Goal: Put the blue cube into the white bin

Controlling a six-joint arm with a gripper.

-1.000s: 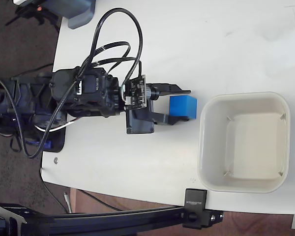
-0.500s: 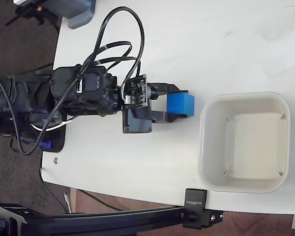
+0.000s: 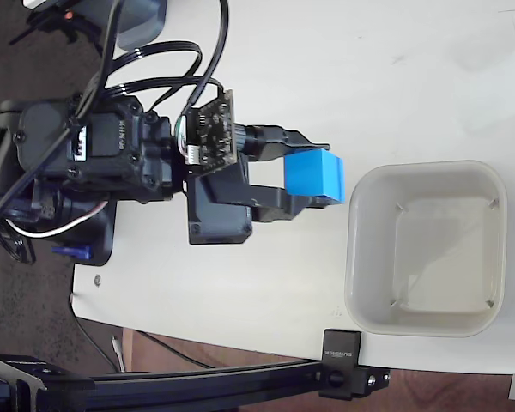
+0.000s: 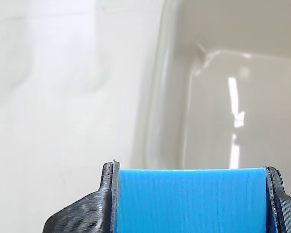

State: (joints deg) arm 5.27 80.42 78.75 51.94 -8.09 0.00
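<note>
The blue cube (image 3: pixel 315 176) sits clamped between my two dark fingers (image 3: pixel 293 199), held clear of the white table (image 3: pixel 395 77) just short of the white bin (image 3: pixel 357 257), with my gripper (image 3: pixel 305 172) closed squarely on its opposite faces. The wrist view shows why the hold looks sound: the cube (image 4: pixel 189 200) fills the whole gap, a finger (image 4: pixel 104 194) pressed flat to each side, its top edge level. I judge the grip is kept this firm so the block cannot slip on the short carry that remains. The cube is bright, matte blue, plain-faced and sharp-edged, with faint fine lines across the face nearest my camera. Ahead of it the bin (image 4: pixel 160 97) is open and empty, its thick rounded rim and small corner ribs plain to see, its glossy floor catching streaks of light. Behind me, black cables (image 3: pixel 167 64) loop over my arm's dark body (image 3: pixel 86 154) at the table's edge.
</note>
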